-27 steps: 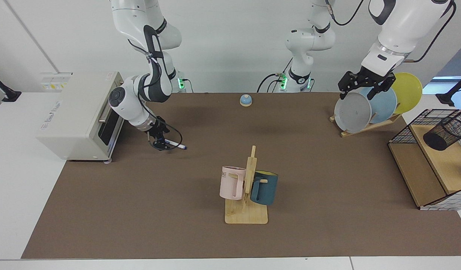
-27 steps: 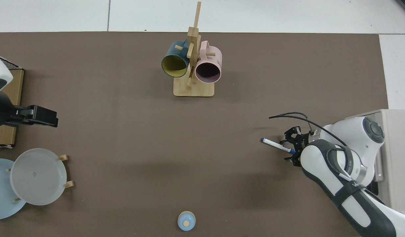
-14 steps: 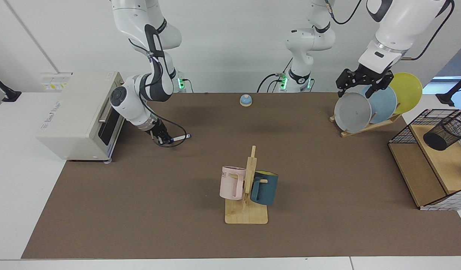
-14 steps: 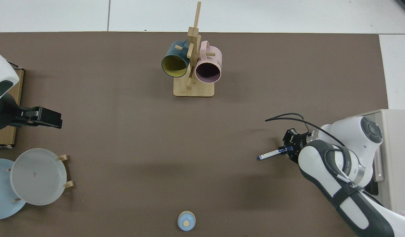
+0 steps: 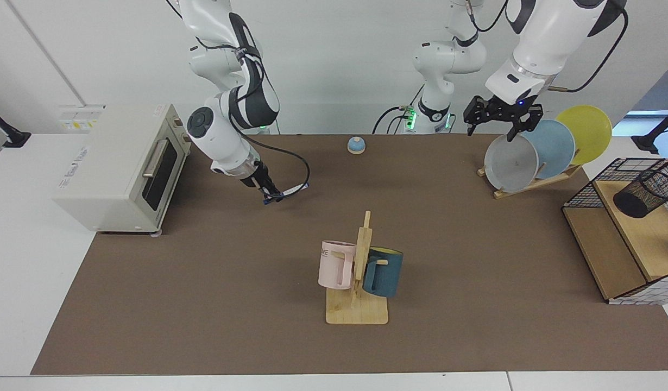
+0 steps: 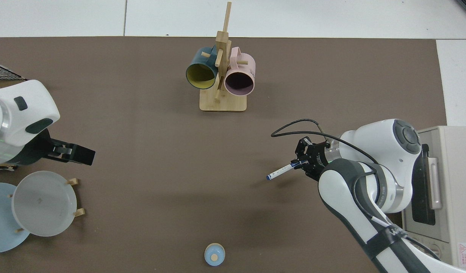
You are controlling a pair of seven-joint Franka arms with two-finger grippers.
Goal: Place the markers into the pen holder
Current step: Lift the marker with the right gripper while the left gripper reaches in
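Right hand (image 5: 270,196) gripping marker (image 6: 281,171) above open mat (image 5: 203,282), mid-table

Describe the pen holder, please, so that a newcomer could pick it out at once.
Find the black wire-grid shelf frame with wooden boards at the table's end, beyond the plate rack. The pen holder sits on its upper board: a small black mesh cup, tilted.

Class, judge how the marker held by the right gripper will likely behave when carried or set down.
The marker looks stiff, sticking straight out of the right gripper. Slim, so probably light. Its round barrel may roll once released.
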